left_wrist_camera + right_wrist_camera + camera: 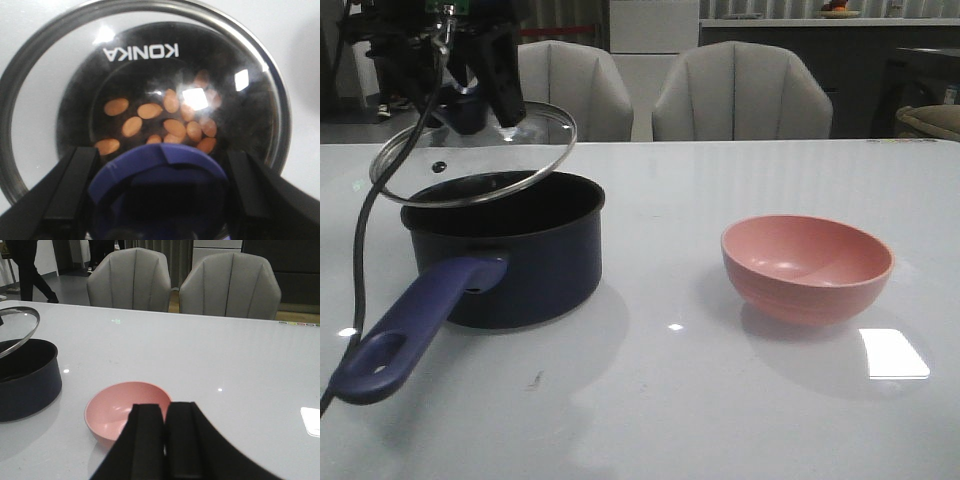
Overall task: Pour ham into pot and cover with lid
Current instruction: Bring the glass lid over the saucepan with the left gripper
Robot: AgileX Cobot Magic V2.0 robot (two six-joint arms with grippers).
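One pot (515,250) stands at the table's (720,400) left with about a dozen ham chunks (165,120) inside; one empty pink bowl (807,267) sits right. The left gripper (160,200) clamps the knob (160,175) of one tilted lid (470,150), marked "KONKA", above the pot. The right gripper (165,440) hovers pressed closed, empty, near the bowl.

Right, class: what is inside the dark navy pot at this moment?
Through the glass lid held by the left gripper, orange-pink ham chunks lie on the floor of the pot. The lid's blue knob hides part of the floor.
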